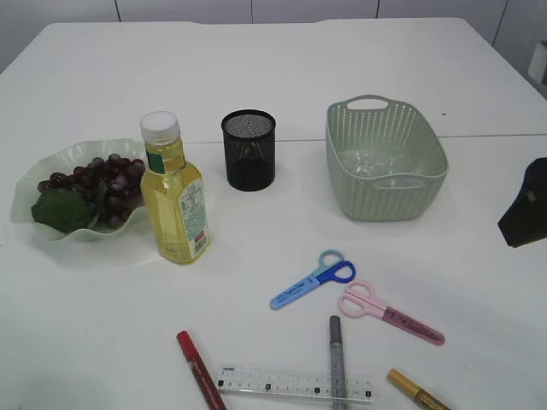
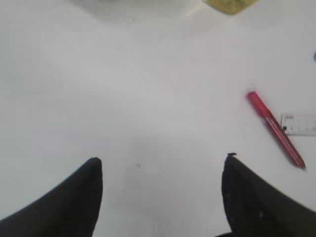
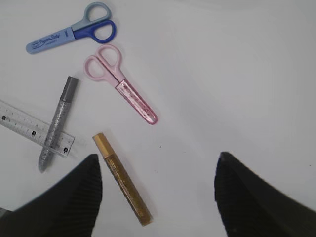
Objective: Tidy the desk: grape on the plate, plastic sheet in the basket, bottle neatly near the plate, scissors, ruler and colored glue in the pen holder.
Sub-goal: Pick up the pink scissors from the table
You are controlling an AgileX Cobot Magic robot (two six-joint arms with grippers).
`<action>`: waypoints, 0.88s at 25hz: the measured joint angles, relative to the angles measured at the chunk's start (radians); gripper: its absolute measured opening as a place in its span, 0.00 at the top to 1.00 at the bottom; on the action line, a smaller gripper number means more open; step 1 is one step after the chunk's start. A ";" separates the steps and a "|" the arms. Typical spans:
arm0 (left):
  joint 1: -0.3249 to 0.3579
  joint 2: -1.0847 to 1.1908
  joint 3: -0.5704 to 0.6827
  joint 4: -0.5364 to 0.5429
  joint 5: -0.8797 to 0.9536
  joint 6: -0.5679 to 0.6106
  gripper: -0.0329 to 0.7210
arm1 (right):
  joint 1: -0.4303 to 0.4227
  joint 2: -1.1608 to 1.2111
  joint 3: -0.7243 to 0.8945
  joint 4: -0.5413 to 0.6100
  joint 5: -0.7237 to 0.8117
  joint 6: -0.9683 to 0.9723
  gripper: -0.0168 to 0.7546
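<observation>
Dark grapes with a green leaf lie on the wavy plate at the left. The bottle of yellow liquid stands upright beside the plate. Behind it is the black mesh pen holder. A clear plastic sheet lies in the green basket. Blue scissors, pink scissors, the ruler and silver glue, gold glue and red glue lie flat at the front. My right gripper hangs open above the gold glue. Over bare table, my left gripper is open and empty.
The silver glue lies across the ruler's right end. The right arm's black body shows at the right edge, beside the basket. The white table stretches far behind the objects. A seam crosses it at mid depth.
</observation>
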 joint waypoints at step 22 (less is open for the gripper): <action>0.000 -0.118 -0.029 -0.010 0.144 0.004 0.31 | 0.000 0.000 -0.019 0.049 0.054 0.000 0.30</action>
